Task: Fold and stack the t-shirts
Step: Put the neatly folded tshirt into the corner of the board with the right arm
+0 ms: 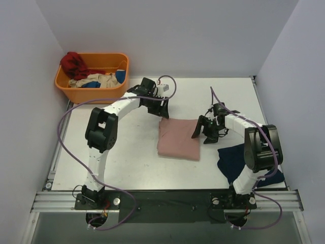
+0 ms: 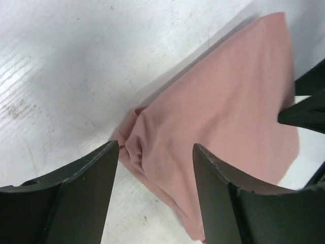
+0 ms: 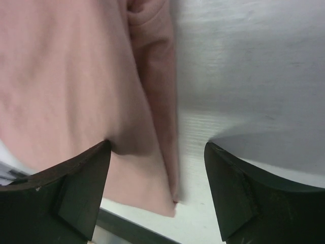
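While pink t-shirt (image 1: 177, 138) lies folded, left gripper (image 1: 163, 113) and right gripper (image 1: 201, 136) hang spread at its edges.

Bright even light, soft shadows, pale sheen on table (image 2: 76, 61), wrist views slightly blurred

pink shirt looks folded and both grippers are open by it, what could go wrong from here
1. The left gripper stands open astride a bunched corner of the pink shirt; pulling away low could catch it and undo the fold.
2. The right gripper is open right at the shirt's layered edge, which could drag likewise.
3. The navy shirt lies crumpled by the right arm, near the front edge of the table; a swing could push it off.
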You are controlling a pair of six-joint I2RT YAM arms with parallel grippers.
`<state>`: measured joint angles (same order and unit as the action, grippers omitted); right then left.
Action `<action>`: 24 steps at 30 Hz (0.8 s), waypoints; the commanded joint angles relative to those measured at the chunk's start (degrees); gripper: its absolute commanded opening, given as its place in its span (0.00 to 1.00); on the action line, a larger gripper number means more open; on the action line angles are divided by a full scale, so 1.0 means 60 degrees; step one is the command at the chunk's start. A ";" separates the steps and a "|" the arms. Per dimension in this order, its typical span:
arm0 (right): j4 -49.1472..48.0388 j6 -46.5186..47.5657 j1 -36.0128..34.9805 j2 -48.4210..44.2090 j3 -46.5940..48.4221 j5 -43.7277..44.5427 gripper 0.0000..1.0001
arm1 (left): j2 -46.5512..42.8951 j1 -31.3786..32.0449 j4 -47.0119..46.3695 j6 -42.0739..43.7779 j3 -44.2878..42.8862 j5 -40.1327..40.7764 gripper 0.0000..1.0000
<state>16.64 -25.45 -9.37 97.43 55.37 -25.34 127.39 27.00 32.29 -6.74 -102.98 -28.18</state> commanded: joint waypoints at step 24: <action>-0.1953 -0.0811 0.0243 0.1706 -0.0513 -0.1430 0.20 | -0.1808 0.0113 -0.2687 -0.2845 0.5034 0.1138 0.11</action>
<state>4.69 -31.70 -7.81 104.09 54.11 -37.82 115.35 27.92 19.44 -23.40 -74.87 -23.77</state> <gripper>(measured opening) 0.296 0.119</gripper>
